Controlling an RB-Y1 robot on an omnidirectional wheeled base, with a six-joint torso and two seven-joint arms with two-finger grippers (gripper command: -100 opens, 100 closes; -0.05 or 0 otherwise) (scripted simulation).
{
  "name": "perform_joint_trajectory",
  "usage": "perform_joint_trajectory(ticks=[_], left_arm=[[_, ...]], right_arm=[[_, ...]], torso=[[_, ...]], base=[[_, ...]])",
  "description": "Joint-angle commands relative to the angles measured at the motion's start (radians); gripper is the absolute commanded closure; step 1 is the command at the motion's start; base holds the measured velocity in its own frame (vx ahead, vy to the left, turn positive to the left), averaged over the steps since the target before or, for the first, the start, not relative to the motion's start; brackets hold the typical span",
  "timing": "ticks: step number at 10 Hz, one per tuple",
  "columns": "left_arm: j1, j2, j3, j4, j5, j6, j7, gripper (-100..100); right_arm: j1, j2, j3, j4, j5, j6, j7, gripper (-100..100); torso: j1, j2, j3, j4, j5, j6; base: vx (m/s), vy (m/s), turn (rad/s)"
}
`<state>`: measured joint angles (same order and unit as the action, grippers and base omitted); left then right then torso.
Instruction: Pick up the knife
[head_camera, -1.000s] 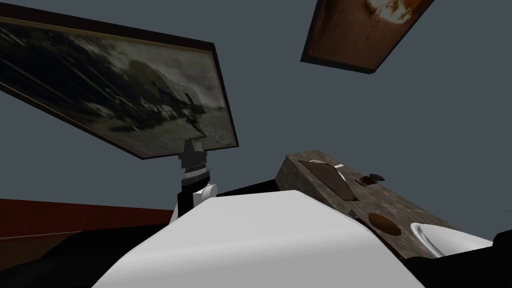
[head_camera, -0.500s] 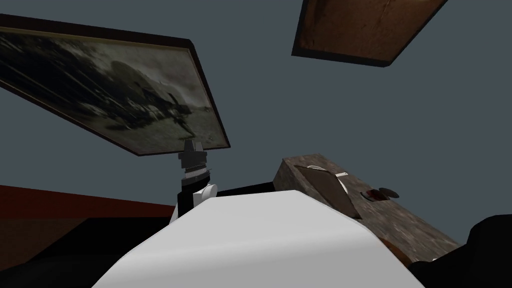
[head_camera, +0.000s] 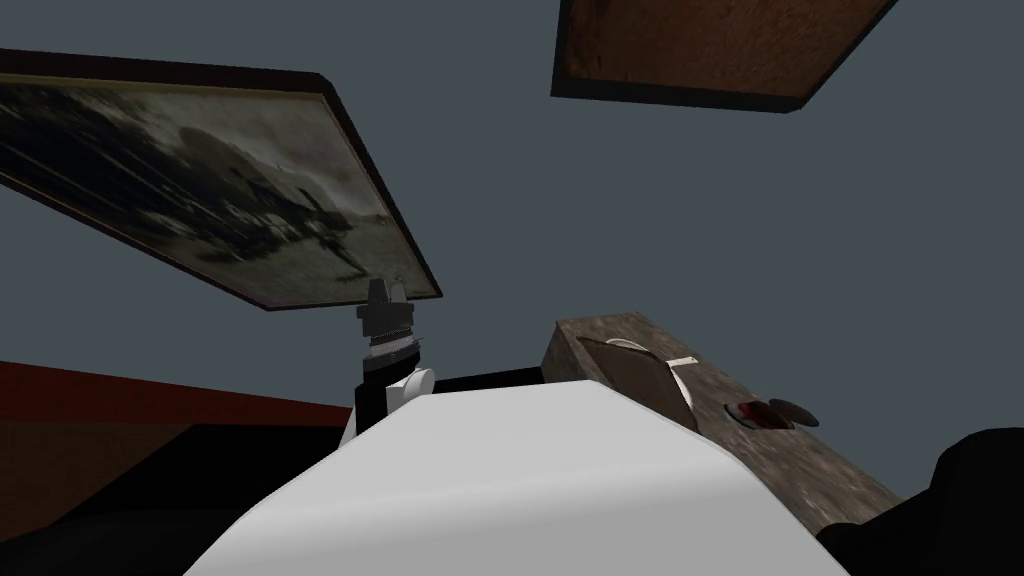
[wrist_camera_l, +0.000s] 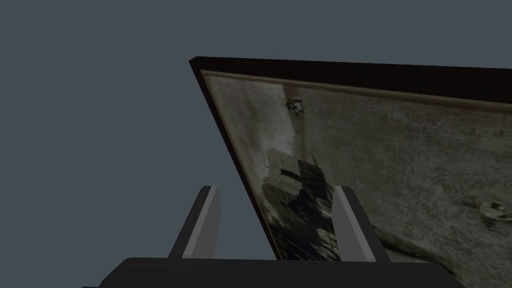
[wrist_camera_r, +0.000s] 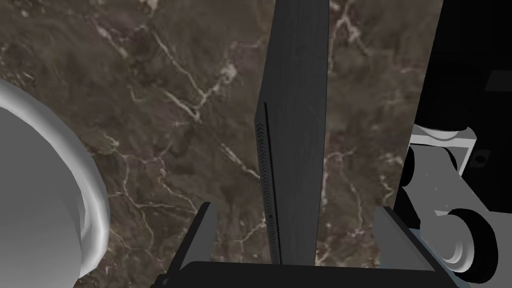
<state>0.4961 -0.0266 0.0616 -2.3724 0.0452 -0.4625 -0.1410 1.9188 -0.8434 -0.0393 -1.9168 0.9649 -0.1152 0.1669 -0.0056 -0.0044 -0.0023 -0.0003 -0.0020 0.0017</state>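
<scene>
The surface (wrist_camera_r: 165, 100) looks like polished stone: dark brown marble, mottled and run through with thin pale veins. The flat slab (wrist_camera_r: 295, 125) is matt black with a fine brushed grain and a row of small perforations along one edge. The rounded white vessel (wrist_camera_r: 45, 200) is smooth and plain. The right tool (wrist_camera_r: 297, 210) has smooth, matt, light grey fingers (wrist_camera_r: 204, 232).

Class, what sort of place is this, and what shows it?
Probably a room in a house, perhaps for dining: a framed picture on the grey wall, a white dish on a marbled brown top.
</scene>
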Motion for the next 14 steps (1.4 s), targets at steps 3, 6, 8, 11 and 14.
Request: perform_joint_trajectory(ticks=[3,6,8,11,14], left_arm=[[0.0,0.0,0.0,0.0,0.0,0.0,0.0,0],[0.0,0.0,0.0,0.0,0.0,0.0,0.0,0],[0.0,0.0,0.0,0.0,0.0,0.0,0.0,0],[0.0,0.0,0.0,0.0,0.0,0.0,0.0,0],[0.0,0.0,0.0,0.0,0.0,0.0,0.0,0]], right_arm=[[-0.016,0.044,0.024,0.043,-0.045,-0.012,-0.03,-100],[-0.023,0.066,0.036,0.065,-0.068,-0.018,-0.045,-100],[-0.031,0.088,0.049,0.086,-0.09,-0.023,-0.06,-100],[-0.047,0.132,0.073,0.129,-0.135,-0.035,-0.09,-100],[-0.063,0.177,0.098,0.172,-0.18,-0.047,-0.119,-100]], torso=[[0.007,0.004,0.002,0.001,0.002,-0.001],[0.011,0.009,0.006,0.002,0.003,0.0],[0.009,0.008,0.005,0.002,0.002,0.0],[0.007,0.008,0.005,0.002,0.002,0.0],[0.01,0.008,0.005,0.002,0.003,0.001]], base=[[-0.069,0.018,0.267],[-0.118,0.073,0.349],[-0.087,0.049,0.321],[-0.099,0.06,0.347],[-0.097,0.102,0.412]])
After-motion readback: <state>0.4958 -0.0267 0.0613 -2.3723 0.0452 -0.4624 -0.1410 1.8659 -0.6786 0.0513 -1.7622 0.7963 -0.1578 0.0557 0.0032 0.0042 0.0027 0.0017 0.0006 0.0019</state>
